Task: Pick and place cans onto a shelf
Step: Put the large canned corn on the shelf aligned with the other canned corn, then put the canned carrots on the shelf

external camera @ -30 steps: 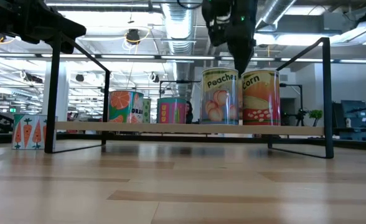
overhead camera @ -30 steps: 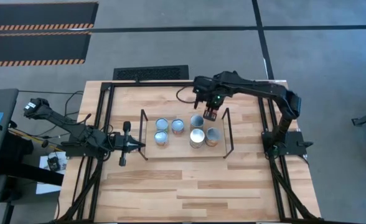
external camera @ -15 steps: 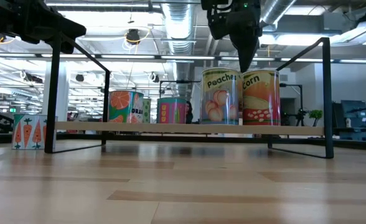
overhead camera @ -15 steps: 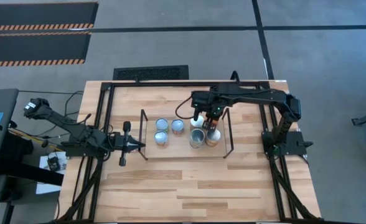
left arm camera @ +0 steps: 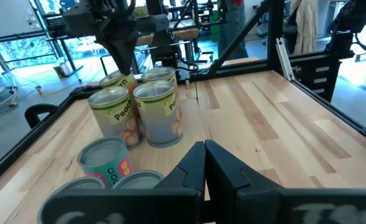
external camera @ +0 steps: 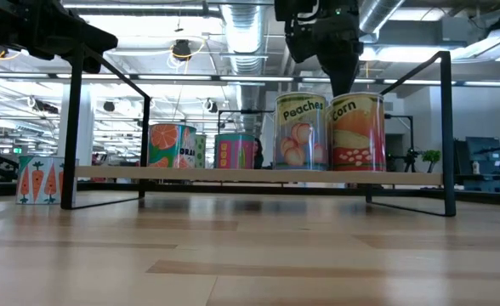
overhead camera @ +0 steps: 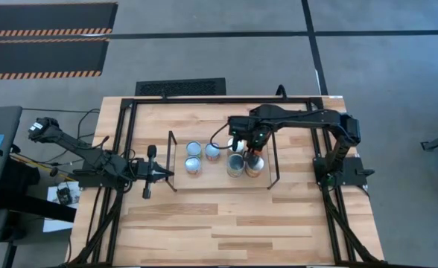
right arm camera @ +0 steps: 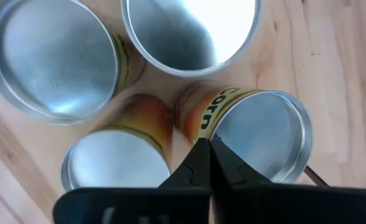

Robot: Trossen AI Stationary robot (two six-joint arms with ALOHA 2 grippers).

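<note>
The shelf [overhead camera: 219, 183] is a light wood board with thin black wire uprights, standing mid-table. Three small cans [overhead camera: 194, 149] stand on its left half, and wider cans on its right half, among them the Peaches can [external camera: 301, 132] and the Corn can [external camera: 357, 132]. My right gripper [overhead camera: 252, 152] is shut and points down over the wider cans. In the right wrist view its tips [right arm camera: 206, 154] stand at the Corn can's top rim [right arm camera: 215, 127]. My left gripper [overhead camera: 164, 173] is shut and empty, level, just left of the shelf. My right gripper comes from above with its fingers shut. Its tips stand at the rim of the Corn can's top [right arm camera: 215, 127], on the side facing the other wide cans. I cannot tell whether they touch the rim. The can stands upright on the shelf.
A black metal frame [overhead camera: 129, 104] edges the table. A carrot-labelled can [external camera: 39, 178] shows in the low view past the shelf's left end. Bare wood lies between the shelf and the table's near edge [overhead camera: 226, 231].
My right gripper has moved toward the table's near edge, from the far right corner of the shelf to above the wide cans, staying shut and pointing down. In the low view its tip has gone from the gap between Peaches and Corn to over the Corn can.
</note>
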